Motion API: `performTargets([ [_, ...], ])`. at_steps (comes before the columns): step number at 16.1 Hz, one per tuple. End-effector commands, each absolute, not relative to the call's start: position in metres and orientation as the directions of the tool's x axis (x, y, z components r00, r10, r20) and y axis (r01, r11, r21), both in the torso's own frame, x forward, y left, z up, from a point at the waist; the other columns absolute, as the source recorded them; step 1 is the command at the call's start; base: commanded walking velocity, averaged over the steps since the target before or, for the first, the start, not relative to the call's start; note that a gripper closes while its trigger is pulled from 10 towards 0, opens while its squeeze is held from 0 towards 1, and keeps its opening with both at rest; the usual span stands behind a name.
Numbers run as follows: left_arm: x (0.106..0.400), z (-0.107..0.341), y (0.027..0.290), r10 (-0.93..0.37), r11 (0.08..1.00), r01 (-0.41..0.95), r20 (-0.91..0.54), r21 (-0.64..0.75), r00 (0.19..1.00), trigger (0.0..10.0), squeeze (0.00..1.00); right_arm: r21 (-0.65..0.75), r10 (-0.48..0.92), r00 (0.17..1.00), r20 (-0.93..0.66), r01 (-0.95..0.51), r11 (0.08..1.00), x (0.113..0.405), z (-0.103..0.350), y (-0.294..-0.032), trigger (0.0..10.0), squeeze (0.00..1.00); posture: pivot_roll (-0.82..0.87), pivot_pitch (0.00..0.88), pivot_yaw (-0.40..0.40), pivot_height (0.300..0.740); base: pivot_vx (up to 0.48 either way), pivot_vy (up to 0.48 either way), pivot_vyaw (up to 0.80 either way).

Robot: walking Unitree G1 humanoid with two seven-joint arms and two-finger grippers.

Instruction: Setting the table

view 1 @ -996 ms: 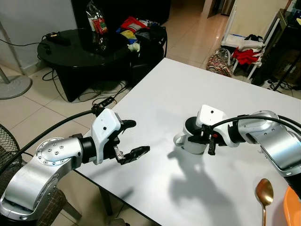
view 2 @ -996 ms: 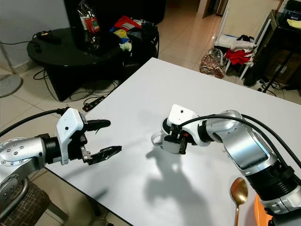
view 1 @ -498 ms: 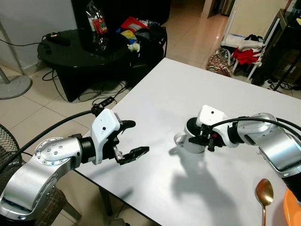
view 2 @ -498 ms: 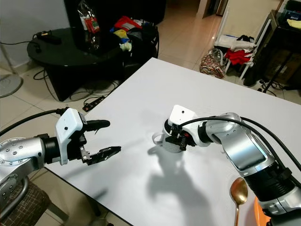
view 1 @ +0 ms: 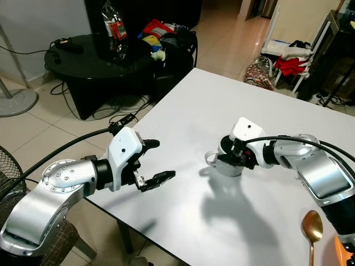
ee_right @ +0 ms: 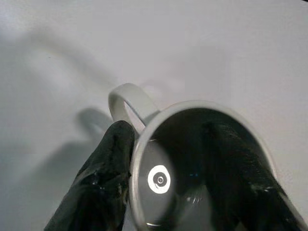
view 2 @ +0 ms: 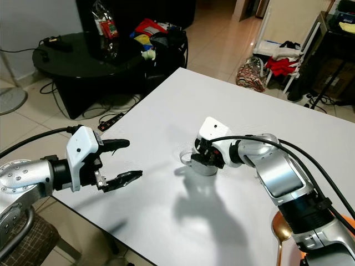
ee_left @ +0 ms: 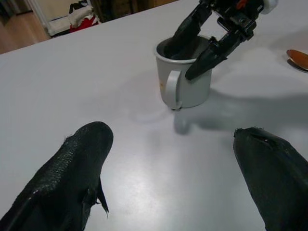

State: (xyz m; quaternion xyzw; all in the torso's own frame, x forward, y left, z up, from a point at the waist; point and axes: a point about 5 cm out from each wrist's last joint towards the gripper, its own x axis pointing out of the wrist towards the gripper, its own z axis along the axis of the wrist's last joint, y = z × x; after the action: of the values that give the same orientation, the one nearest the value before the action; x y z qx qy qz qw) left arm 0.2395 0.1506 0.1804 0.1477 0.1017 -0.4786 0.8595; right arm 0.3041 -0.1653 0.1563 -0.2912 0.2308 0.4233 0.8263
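A white mug (view 1: 224, 167) stands on the white table (view 1: 233, 100), its handle turned toward my left arm. My right gripper (view 1: 233, 154) is open astride the mug's wall. The left wrist view shows one black finger (ee_left: 185, 31) reaching inside the mug (ee_left: 185, 84) and the other on the outside. In the right wrist view the outer finger (ee_right: 103, 187) sits beside the handle. My left gripper (view 1: 163, 160) hovers open over the table's near-left edge, pointing at the mug, with nothing between its fingers. A copper spoon (view 1: 312, 227) lies at the near right.
An orange plate (view 1: 347, 245) peeks in at the bottom-right corner. Beyond the table's far-left side stands a black round table (view 1: 94, 61) piled with clutter, with cables on the tiled floor. A rack with clothes (view 1: 288, 64) stands at the back right.
My right wrist has shifted a little away from me and turned, with the mug at its open fingers now standing more upright on the table. The left arm has stayed put.
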Motion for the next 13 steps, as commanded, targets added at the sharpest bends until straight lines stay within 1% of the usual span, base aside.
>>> performTargets([
  [1, 0.241, 0.183, 0.149, -0.798, 0.485, 0.857, -0.315, 0.172, 0.514, 10.0, 0.0, -0.319, 0.561, 0.561, -0.609, -0.821, 0.475, 0.307, 0.168, -0.17, 10.0, 1.0, 0.09, 0.0, -0.021, 0.74, 0.0, 0.0, 0.0],
  [4, 0.24, 0.184, 0.149, -0.803, 0.479, 0.86, -0.309, 0.175, 0.51, 10.0, 0.0, -0.344, 0.606, 0.524, -0.598, -0.851, 0.396, 0.299, 0.183, -0.168, 10.0, 1.0, 0.1, 0.0, -0.02, 0.74, 0.0, 0.0, 0.0],
  [5, 0.24, 0.184, 0.15, -0.804, 0.479, 0.86, -0.306, 0.174, 0.51, 10.0, 0.0, -0.36, 0.617, 0.525, -0.586, -0.851, 0.383, 0.297, 0.194, -0.169, 10.0, 0.57, 0.1, 0.0, -0.02, 0.74, 0.0, 0.0, 0.0],
  [6, 0.24, 0.185, 0.15, -0.804, 0.481, 0.859, -0.303, 0.173, 0.511, 10.0, 0.0, -0.384, 0.615, 0.534, -0.581, -0.845, 0.372, 0.295, 0.204, -0.173, 10.0, 0.0, 0.1, 0.0, -0.02, 0.74, 0.0, 0.0, 0.0],
  [9, 0.242, 0.184, 0.153, -0.797, 0.492, 0.853, -0.304, 0.173, 0.522, 10.0, 0.0, -0.466, 0.564, 0.569, -0.598, -0.82, 0.333, 0.29, 0.223, -0.184, 10.0, 0.0, 0.09, 0.0, -0.018, 0.74, 0.0, 0.0, 0.0],
  [10, 0.243, 0.185, 0.155, -0.785, 0.516, 0.837, -0.289, 0.183, 0.548, 10.0, 0.0, -0.496, 0.56, 0.614, -0.556, -0.786, 0.368, 0.286, 0.234, -0.188, 10.0, 0.0, 0.09, 0.0, -0.024, 0.74, 0.0, 0.0, 0.0],
  [11, 0.243, 0.187, 0.158, -0.767, 0.551, 0.81, -0.263, 0.199, 0.586, 10.0, 0.0, -0.497, 0.579, 0.663, -0.474, -0.744, 0.446, 0.282, 0.242, -0.187, 10.0, 0.0, 0.1, 0.0, -0.028, 0.74, 0.0, 0.0, 0.0],
  [12, 0.245, 0.189, 0.164, -0.686, 0.665, 0.718, -0.212, 0.205, 0.696, 10.0, 0.0, -0.444, 0.603, 0.742, -0.292, -0.664, 0.601, 0.271, 0.244, -0.178, 10.0, 0.0, 0.1, 0.0, -0.025, 0.74, 0.0, 0.0, 0.0],
  [13, 0.246, 0.19, 0.166, -0.647, 0.71, 0.674, -0.188, 0.205, 0.739, 10.0, 0.0, -0.408, 0.611, 0.763, -0.211, -0.637, 0.654, 0.265, 0.241, -0.171, 10.0, 0.0, 0.1, 0.0, -0.024, 0.74, 0.0, 0.0, 0.0],
])
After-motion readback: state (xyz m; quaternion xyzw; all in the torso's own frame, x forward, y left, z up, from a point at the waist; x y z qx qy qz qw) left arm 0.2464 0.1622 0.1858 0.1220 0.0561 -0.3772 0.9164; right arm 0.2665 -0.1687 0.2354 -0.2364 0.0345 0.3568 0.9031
